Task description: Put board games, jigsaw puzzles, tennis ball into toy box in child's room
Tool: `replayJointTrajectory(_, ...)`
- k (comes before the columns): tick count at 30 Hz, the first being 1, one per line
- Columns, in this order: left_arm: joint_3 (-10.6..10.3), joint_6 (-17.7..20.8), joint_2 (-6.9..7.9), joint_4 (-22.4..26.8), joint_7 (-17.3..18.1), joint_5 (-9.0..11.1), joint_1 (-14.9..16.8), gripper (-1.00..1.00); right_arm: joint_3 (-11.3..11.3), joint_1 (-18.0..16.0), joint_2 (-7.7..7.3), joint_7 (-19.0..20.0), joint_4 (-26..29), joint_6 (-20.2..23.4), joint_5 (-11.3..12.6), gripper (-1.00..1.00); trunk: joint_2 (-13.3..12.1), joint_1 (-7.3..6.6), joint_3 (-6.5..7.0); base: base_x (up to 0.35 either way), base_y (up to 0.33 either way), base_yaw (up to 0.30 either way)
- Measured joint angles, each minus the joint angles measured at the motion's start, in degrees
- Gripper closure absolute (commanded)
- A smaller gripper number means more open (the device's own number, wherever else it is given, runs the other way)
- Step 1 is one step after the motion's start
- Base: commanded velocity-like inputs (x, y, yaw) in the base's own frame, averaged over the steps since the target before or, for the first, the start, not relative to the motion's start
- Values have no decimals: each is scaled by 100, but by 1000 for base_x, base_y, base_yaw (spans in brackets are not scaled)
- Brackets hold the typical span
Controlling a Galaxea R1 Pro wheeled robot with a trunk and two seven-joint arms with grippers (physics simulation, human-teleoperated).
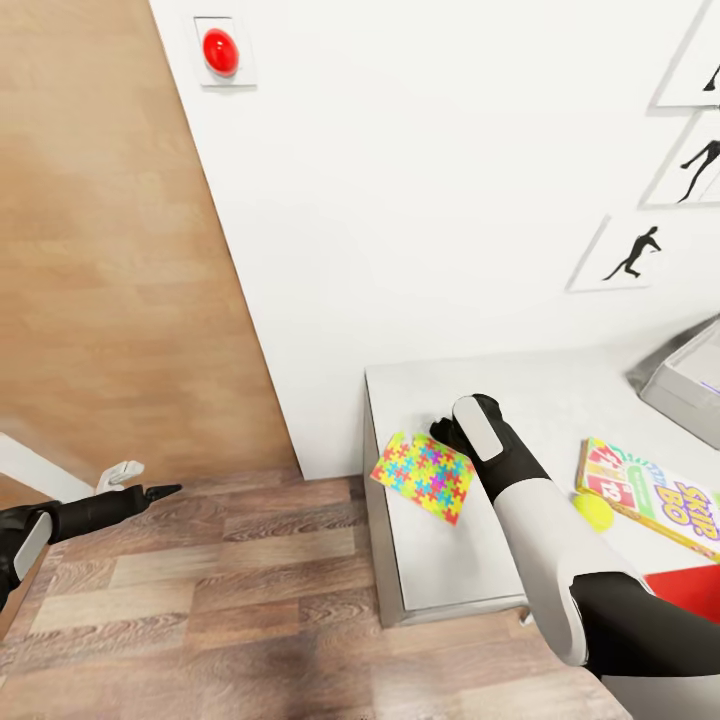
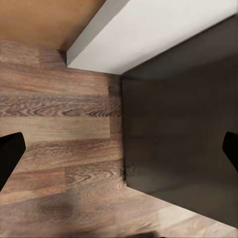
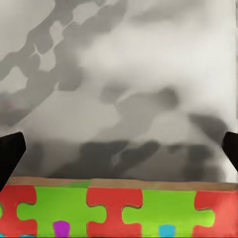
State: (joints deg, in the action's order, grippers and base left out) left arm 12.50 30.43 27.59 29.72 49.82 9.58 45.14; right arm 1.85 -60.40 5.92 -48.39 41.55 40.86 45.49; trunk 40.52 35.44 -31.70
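The right gripper (image 1: 447, 432) has its fingers spread wide at the jigsaw puzzle (image 1: 425, 476), which overhangs the desk (image 1: 450, 570) edge. Right of the puzzle lie the tennis ball (image 1: 593, 511), Skip-Bo carton (image 1: 655, 495) and toy box (image 1: 690, 385). The left gripper's (image 1: 160, 491) fingers are released.

The wood floor (image 1: 200, 590) is lying open on the left, and the left gripper (image 1: 150, 492) is hanging over it with nothing near. On the table (image 1: 560, 400), bare top is stretching back to the wall (image 1: 430, 200) behind the right gripper (image 1: 445, 432). The jigsaw puzzle (image 1: 425, 475) is sticking out past the table's left edge, just beside that gripper. Toward the right, the tennis ball (image 1: 593, 511) and the Skip-Bo box (image 1: 655, 495) are crowding the way, touching each other. The toy box (image 1: 690, 385) is blocking the far right corner.
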Motion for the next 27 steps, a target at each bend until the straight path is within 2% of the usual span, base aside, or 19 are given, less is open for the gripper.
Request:
replayJointTrajectory(10, 0, 7, 0, 1, 0, -3, 0, -100, 0, 1, -1, -4, -1, 19, -20, -100, 0, -1, 0, -74, 30, 0)
replayJointTrajectory(27, 0, 7, 1, 3, 1, 0, -1, -100, -1, 3, -2, -10, -2, 54, -51, -100, 0, -1, -1, 38, 64, 0)
